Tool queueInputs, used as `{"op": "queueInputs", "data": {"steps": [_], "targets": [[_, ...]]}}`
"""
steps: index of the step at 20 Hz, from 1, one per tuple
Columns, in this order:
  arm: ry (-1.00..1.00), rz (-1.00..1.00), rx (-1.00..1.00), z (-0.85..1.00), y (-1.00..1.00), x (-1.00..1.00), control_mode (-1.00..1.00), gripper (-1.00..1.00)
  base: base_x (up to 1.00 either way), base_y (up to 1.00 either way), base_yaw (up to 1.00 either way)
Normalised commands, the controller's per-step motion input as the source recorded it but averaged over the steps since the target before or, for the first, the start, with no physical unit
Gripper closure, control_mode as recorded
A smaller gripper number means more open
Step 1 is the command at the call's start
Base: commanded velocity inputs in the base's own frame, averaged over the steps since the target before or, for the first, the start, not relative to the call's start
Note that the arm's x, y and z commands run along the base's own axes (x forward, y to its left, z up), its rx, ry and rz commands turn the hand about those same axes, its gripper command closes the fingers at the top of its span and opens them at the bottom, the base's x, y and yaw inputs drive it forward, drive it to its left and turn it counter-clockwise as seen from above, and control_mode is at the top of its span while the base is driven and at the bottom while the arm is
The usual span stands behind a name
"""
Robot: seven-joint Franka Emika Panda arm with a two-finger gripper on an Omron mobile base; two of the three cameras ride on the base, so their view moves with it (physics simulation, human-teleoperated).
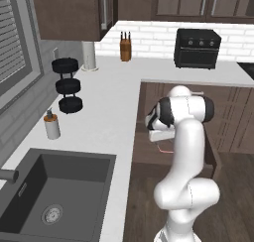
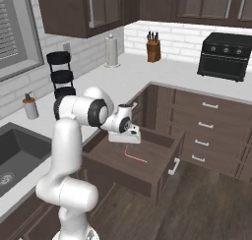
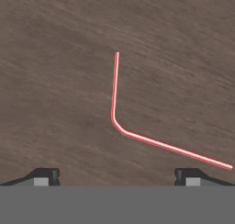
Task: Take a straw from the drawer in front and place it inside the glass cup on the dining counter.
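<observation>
The drawer is seen pulled out from the corner run of dark cabinets, its silver handle facing the floor side. The straw is found lying flat on the drawer's wooden bottom, bent into an L with one short leg and one longer leg. In the hand view the straw is seen lying between and ahead of the two fingertips, touching neither. The gripper is held above the drawer, pointing down over the straw, with its jaws spread wide and nothing grasped. In the left base view the gripper is partly hidden by the arm, and a trace of the straw is visible just below it. A sink is set in the white worktop beside the drawer.
</observation>
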Motion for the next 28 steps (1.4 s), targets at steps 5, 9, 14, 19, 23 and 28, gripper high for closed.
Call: {"op": "queueInputs", "data": {"steps": [5, 9, 14, 19, 23, 28], "targets": [[-0.04, 0.02, 0.0, -0.33, 0.0, 0.44, -1.0, -1.0, 0.0, 0.0, 0.0], [0.0, 0.0, 0.0, -0.34, 0.0, 0.36, -1.0, -1.0, 0.0, 0.0, 0.0], [0.0, 0.0, 0.0, -0.33, 0.0, 0.37, -1.0, -1.0, 0.0, 0.0, 0.0], [0.0, 0.0, 0.0, -0.39, 0.0, 0.07, -1.0, -1.0, 0.0, 0.0, 0.0], [0.0, 0.0, 0.0, -0.36, 0.0, -0.11, -1.0, -1.0, 0.0, 0.0, 0.0], [0.0, 0.0, 0.0, -0.29, 0.0, -0.17, -1.0, -1.0, 0.0, 0.0, 0.0]]}}
